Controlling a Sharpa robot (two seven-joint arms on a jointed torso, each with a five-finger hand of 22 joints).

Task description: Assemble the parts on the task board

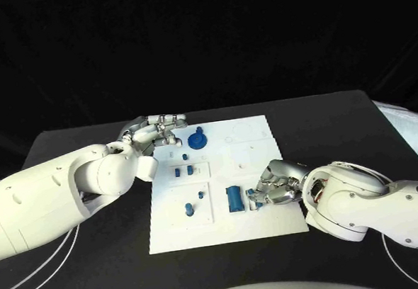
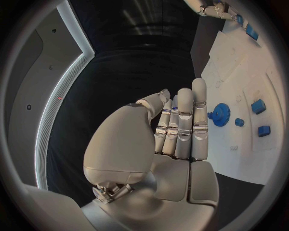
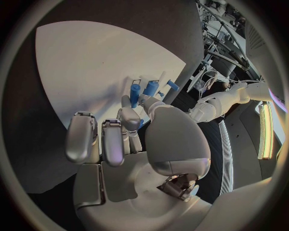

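Now the right hand (image 1: 274, 188), fingers curled by the blue block (image 1: 235, 197), should let go of it, while the left hand (image 1: 152, 131) hovers open, empty.

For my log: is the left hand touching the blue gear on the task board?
Apart. The left wrist view shows a strip of white task board between the left hand and the blue gear.

board: white plate (image 1: 244, 183) mid-table (image 1: 103, 286), blue parts spread over its left half
gear: blue (image 1: 197, 141), far left on board
left robot hand: (image 1: 154, 131) at board's far-left corner, just beside gear
right robot hand: (image 1: 272, 184) over board's right side, touching a blue block (image 1: 235, 197)
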